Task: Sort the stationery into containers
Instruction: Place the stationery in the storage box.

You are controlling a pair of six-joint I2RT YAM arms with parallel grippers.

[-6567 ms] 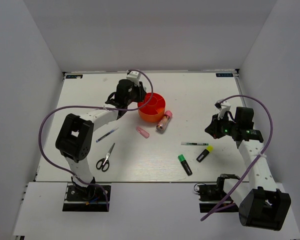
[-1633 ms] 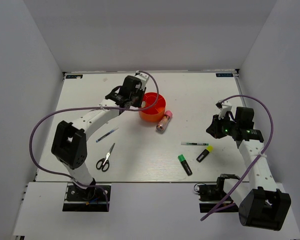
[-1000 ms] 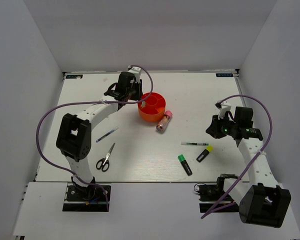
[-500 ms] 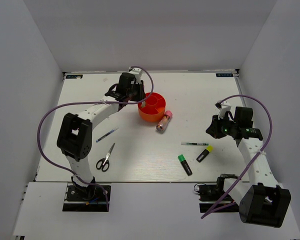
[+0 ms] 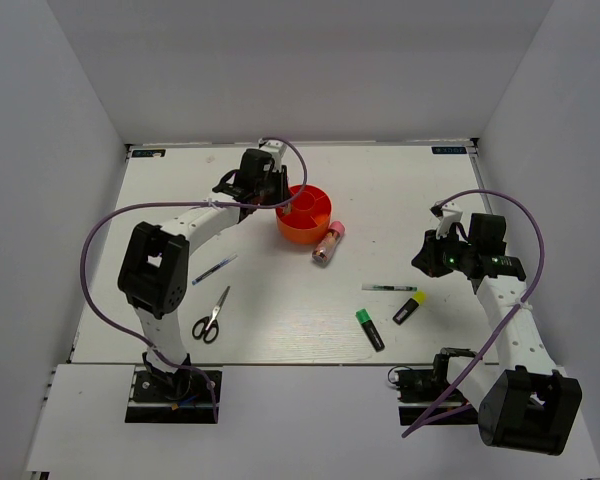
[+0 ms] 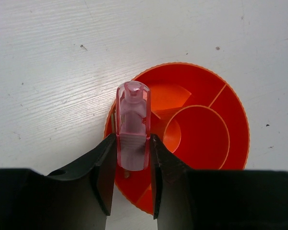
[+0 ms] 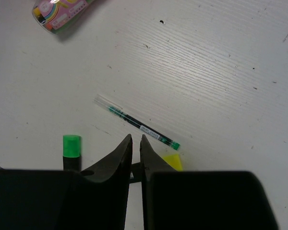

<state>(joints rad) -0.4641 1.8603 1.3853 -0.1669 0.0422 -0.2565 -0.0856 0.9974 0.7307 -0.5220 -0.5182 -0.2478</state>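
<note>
the left gripper [image 6: 133,142] is pinching the pink eraser [image 6: 133,122] by its lower half, one dark finger pressed on each long side. the eraser stands out past the fingertips toward 12 o'clock in the left wrist view. it hangs over the 9 o'clock rim of the orange tub [image 6: 237,120], its rounded end above the compartment on that side. whether it touches the plastic cannot be told. the tub's round middle cell and the dividers running out from it lie at 3 o'clock of the eraser.

in the top view that gripper sits at about 10 o'clock of the tub, at the tub's edge. the pink-capped clear tube [image 5: 328,241] lies on the table [image 5: 380,190] just beside the tub at its 5 o'clock. the thin white pen [image 5: 214,269] and the scissors [image 5: 211,316] lie well apart from the tub, toward 7 o'clock.

the right gripper [image 7: 136,139] has its fingers pressed almost together, only a sliver of a gap between them and nothing in it. it is above the table at the right side. in the right wrist view the green-inked clear pen [image 7: 139,126] lies slantwise just past the fingertips at 12 o'clock. the green highlighter [image 7: 71,146] shows its cap at 9 o'clock of the tips. the yellow highlighter [image 7: 173,162] peeks out at about 4 o'clock, partly hidden by the right finger.
</note>
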